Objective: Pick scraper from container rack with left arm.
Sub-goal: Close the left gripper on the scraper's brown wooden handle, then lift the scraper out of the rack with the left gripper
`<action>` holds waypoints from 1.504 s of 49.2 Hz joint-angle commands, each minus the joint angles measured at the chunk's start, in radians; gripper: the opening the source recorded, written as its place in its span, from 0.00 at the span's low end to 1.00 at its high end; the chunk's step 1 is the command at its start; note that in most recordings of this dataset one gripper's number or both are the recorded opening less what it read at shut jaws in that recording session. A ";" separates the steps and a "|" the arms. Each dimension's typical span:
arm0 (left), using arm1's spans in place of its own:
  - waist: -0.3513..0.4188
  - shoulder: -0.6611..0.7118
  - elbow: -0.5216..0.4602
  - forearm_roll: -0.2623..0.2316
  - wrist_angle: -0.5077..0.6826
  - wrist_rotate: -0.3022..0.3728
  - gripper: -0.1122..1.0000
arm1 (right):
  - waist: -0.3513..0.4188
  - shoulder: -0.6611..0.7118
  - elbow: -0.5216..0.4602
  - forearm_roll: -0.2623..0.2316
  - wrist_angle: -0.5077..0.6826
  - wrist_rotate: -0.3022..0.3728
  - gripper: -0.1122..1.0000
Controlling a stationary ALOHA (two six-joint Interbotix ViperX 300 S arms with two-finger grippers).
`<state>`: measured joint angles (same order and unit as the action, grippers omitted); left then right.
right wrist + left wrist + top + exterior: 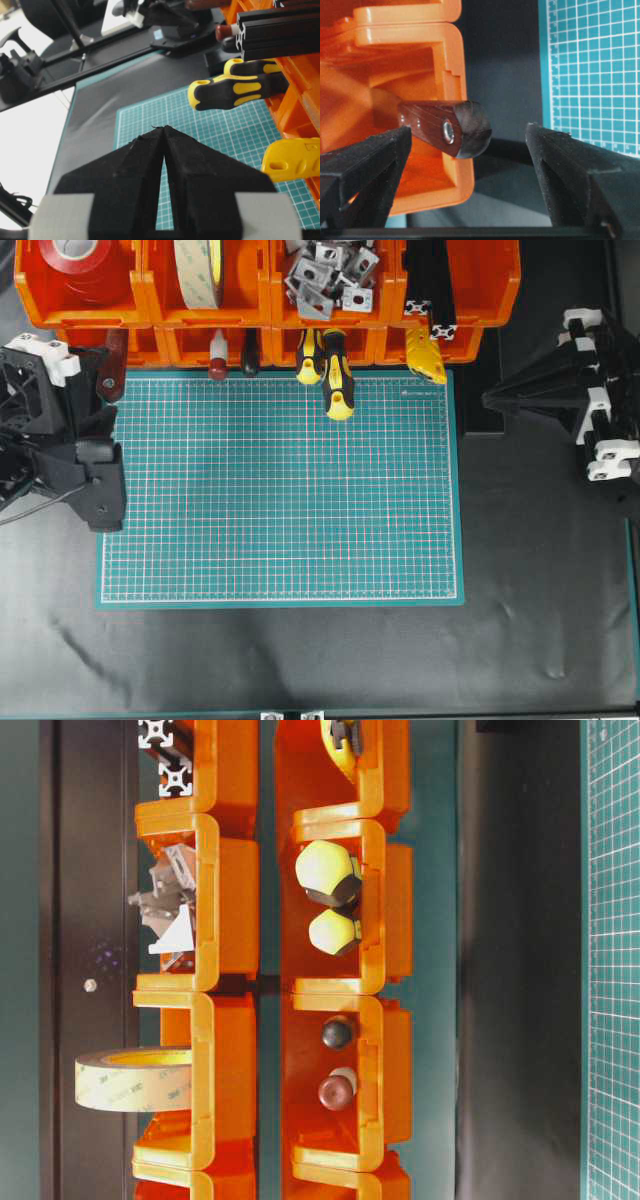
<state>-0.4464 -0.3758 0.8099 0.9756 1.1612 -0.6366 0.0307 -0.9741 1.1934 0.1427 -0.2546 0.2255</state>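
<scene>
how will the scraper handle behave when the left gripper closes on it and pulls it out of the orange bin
The scraper handle looks like rigid wood, so it probably won't flex. Its flat riveted sides should resist rolling between the open left gripper fingers. The glossy finish may slip slightly.

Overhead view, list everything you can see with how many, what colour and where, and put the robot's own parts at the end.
container rack: one, two tiers of orange bins, along the top edge
red tape roll: one, red, upper far-left bin
beige tape roll: one, beige, next upper bin
metal brackets: a pile, grey, third upper bin
aluminium extrusions: at least two, black, upper right bin
scraper: one, reddish-brown handle sticking out of the lower far-left bin
red-capped tool: one, lower second bin
black-handled tool: one, beside it
screwdrivers: two, yellow and black, lower third bin
yellow tool: one, lower right bin
cutting mat: one, green, centre
left hand: open, either side of the scraper handle
right hand: shut, at the right
</scene>
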 commanded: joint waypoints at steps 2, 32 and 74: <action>0.015 -0.028 0.005 0.005 -0.060 0.000 0.92 | 0.002 0.005 -0.011 0.002 -0.035 0.000 0.10; 0.052 -0.026 0.005 0.003 -0.052 0.005 0.60 | 0.002 0.005 -0.008 0.005 -0.035 0.012 0.10; -0.313 -0.017 -0.402 0.003 0.402 0.127 0.29 | 0.003 0.005 0.012 0.005 -0.026 0.034 0.10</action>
<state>-0.7225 -0.3881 0.4801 0.9741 1.5386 -0.5200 0.0322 -0.9741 1.2180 0.1457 -0.2777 0.2577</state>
